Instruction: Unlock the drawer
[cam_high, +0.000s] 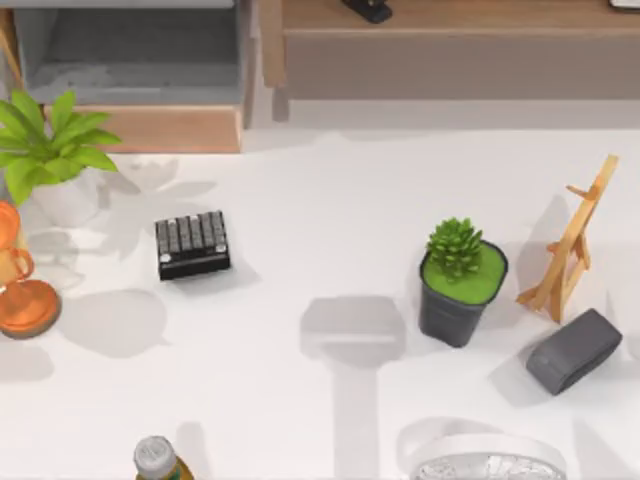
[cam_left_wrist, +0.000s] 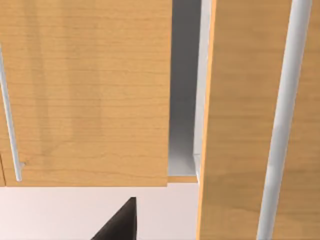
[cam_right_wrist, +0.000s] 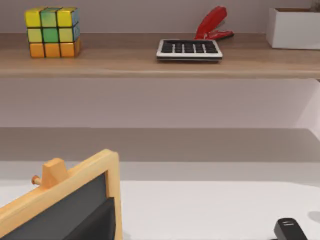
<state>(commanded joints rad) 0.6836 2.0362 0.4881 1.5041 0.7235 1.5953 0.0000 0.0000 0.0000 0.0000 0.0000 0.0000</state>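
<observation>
One drawer (cam_high: 160, 128) open at table's back left, left gripper (cam_left_wrist: 120, 222) before its front, grip state unclear.

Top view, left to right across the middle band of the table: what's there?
Leafy plant in white pot → keypad → succulent in dark pot → wooden easel. The dark grey case overlaps the easel's span, so I leave it out.
</observation>
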